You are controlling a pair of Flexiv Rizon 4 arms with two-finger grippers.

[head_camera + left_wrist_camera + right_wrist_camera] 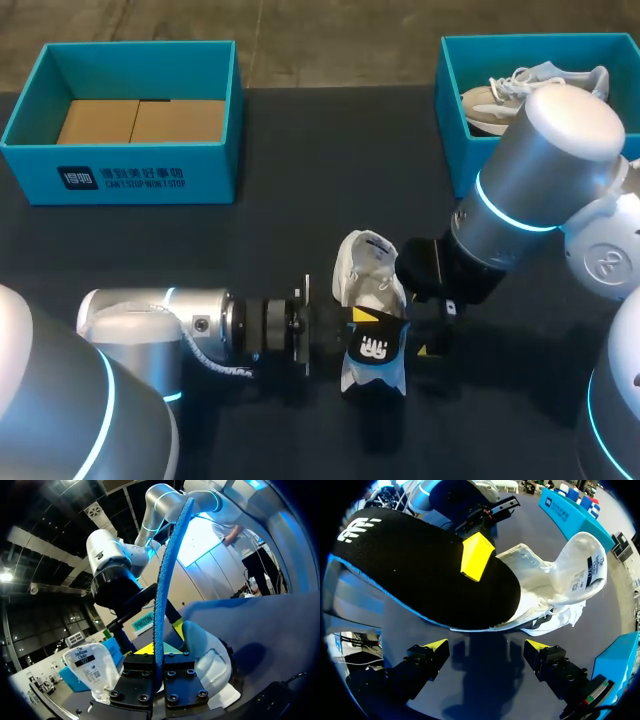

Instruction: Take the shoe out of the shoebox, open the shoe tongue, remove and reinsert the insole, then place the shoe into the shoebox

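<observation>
A white shoe (pixel 368 268) lies on the dark table (pixel 300 220), its tongue (pixel 582 570) folded back. My left gripper (pixel 358 328) is shut on the insole (pixel 378 350), black on top with a blue underside, held over the shoe. In the left wrist view the insole's blue edge (pixel 162 595) rises from between the clamped fingers (pixel 137 680). One end of the insole (pixel 420 570) reaches the shoe's opening (pixel 540 580). My right gripper (pixel 486 645) stands open just short of the insole and shoe, holding nothing; in the head view the right gripper (pixel 436 325) is to the shoe's right.
A teal shoebox (pixel 120 165) with cardboard inside stands at the back left. A second teal box (pixel 452 120) at the back right holds another pale shoe (pixel 510 95). My right arm's elbow hangs over that box.
</observation>
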